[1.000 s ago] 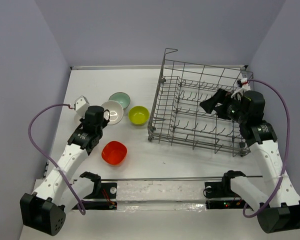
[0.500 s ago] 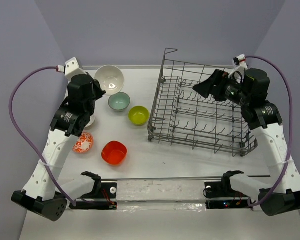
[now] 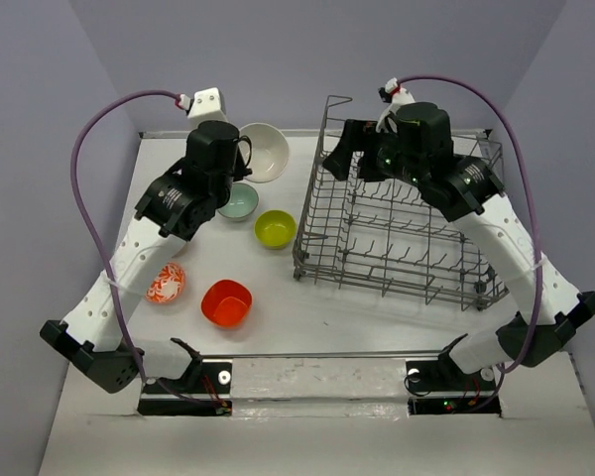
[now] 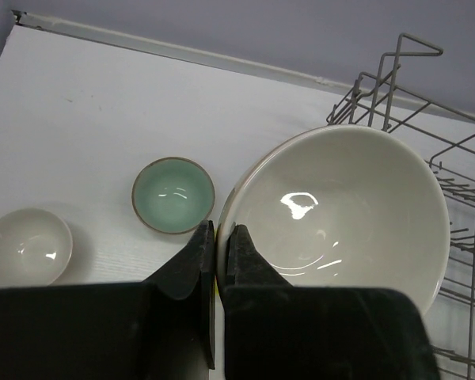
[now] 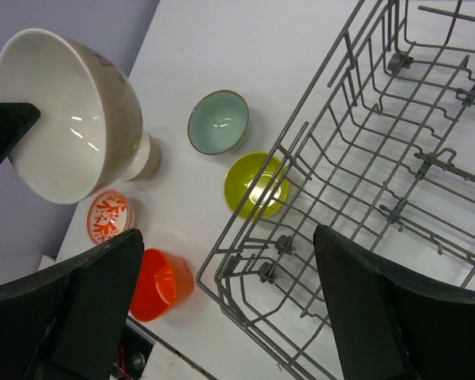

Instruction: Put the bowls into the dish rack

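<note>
My left gripper [image 4: 220,237] is shut on the rim of a white/cream bowl [image 4: 340,206], held in the air left of the dish rack [image 3: 397,218]; the top view shows this bowl [image 3: 264,151] near the rack's far left corner. On the table lie a pale teal bowl [image 3: 238,201], a lime-yellow bowl [image 3: 275,228], an orange-red bowl [image 3: 226,302] and a red-patterned bowl [image 3: 166,283]. A second small white bowl [image 4: 25,247] sits left of the teal one. My right gripper [image 5: 229,317] hangs open above the rack's left end, with nothing between its fingers.
The grey wire rack [image 5: 380,142] fills the right half of the table, its tall grid sides standing above the bowls. The back wall runs close behind the rack. Purple cables arch over both arms.
The left arm has lifted the cream bowl off the table and carried it up and right toward the rack. The right arm has swung left over the rack's far left corner.
</note>
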Controlling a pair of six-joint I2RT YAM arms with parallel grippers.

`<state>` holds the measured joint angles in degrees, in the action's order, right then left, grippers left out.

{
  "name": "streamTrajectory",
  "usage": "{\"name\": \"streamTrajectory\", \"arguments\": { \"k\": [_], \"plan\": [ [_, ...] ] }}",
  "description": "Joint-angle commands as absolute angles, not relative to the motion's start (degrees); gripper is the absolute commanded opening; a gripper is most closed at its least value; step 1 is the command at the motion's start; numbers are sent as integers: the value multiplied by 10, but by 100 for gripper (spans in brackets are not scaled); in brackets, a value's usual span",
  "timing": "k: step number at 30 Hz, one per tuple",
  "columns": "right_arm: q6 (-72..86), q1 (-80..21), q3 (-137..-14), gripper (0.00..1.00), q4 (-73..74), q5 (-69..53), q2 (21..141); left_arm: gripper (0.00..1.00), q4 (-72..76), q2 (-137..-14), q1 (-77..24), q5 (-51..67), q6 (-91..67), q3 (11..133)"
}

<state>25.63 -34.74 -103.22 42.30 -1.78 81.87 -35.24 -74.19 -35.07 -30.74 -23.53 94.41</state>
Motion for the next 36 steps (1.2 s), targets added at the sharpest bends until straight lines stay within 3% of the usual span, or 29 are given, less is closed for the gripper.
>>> {"name": "streamTrajectory", "arguments": {
  "k": [1,19,22,32,36],
  "plan": [
    [241,-409,-1085,93,458,112,851,0,-316,-737,-371,-340,-226,984],
    [259,-455,-1109,85,435,224,903,0,-316,-759,-460,-368,-239,969],
    [258,-455,-1113,80,439,229,911,0,-311,-752,-469,-369,-243,964],
    [267,-455,-1104,47,435,218,919,0,-299,-758,-488,-374,-239,967],
    [269,-455,-1102,45,439,220,923,0,-288,-759,-491,-370,-238,964]
  ]
}}
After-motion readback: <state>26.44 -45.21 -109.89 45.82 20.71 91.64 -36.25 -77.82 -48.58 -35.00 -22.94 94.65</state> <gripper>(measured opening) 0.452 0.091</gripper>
